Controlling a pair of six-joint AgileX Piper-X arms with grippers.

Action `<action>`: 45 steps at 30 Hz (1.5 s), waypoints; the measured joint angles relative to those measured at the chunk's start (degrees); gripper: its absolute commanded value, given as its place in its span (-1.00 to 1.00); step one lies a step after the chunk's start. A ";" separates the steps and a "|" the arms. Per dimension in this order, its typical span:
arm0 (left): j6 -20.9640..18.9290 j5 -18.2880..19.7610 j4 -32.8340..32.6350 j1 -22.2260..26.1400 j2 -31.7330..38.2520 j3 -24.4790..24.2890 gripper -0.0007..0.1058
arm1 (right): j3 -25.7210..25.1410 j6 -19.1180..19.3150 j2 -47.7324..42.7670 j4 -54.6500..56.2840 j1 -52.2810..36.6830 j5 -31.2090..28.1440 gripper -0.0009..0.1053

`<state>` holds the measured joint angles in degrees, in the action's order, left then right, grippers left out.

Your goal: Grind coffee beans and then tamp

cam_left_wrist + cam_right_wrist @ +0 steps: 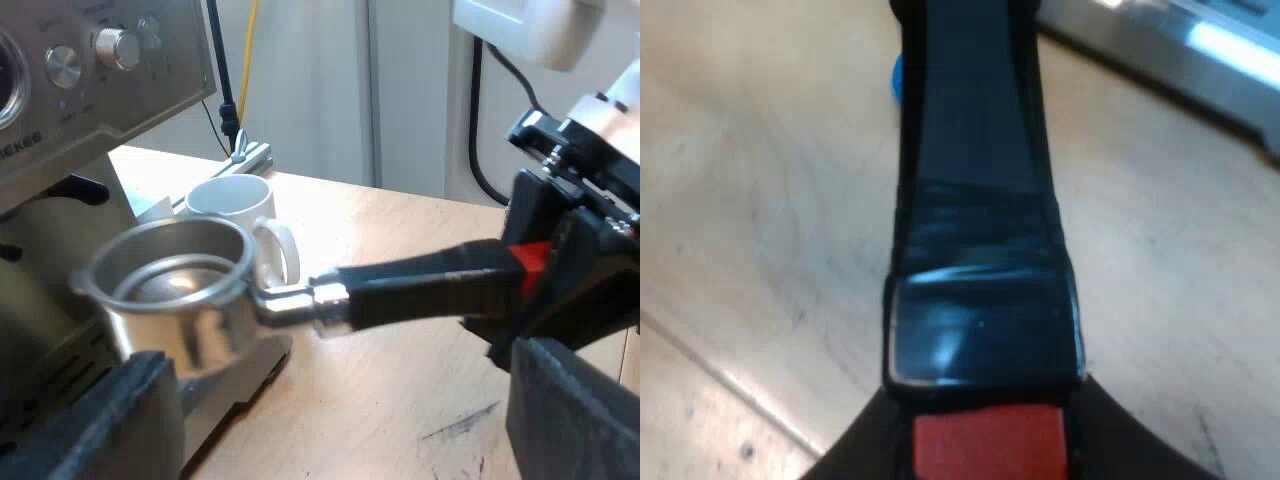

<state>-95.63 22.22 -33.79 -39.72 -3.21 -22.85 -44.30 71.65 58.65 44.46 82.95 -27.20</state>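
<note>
Your light wooden bench (400, 400) carries the stainless-steel espresso machine (60, 100), its round knobs above the front. The metal holder with the dark handle (330, 298) is off the bench, roughly level, its round basket mouth-up just beside the machine's front, bare shiny metal inside. Your right gripper (535, 265) is clamped on the handle's red end (530, 258). From its own wrist you see that handle (980, 250) running away between the black fingers (860, 455) toward the machine's base (1200, 60). Your left gripper (340, 400) hangs low over the bench, fingers spread wide apart, gripping nothing. The white ceramic mug (232, 200) stands just beyond the basket, near a bench edge. A small blue piece (897, 78) peeks out beside the handle; you cannot tell what it is.
</note>
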 measured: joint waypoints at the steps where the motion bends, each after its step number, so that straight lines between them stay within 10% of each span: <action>1: 0.00 0.00 -0.38 0.00 0.00 0.00 0.30 | 1.10 0.66 -1.15 -0.34 0.00 1.00 -0.98; 30: 0.00 0.00 -2.01 0.00 0.00 0.00 0.30 | 5.09 31.28 -5.29 -2.12 -20.45 23.44 -0.98; 45: 0.00 0.00 -2.01 0.00 0.00 0.00 0.30 | 19.23 34.16 -5.49 -19.35 -24.84 29.32 -0.98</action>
<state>-95.63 22.22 -35.81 -39.72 -3.21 -22.85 -25.07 105.81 53.16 25.11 58.11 2.12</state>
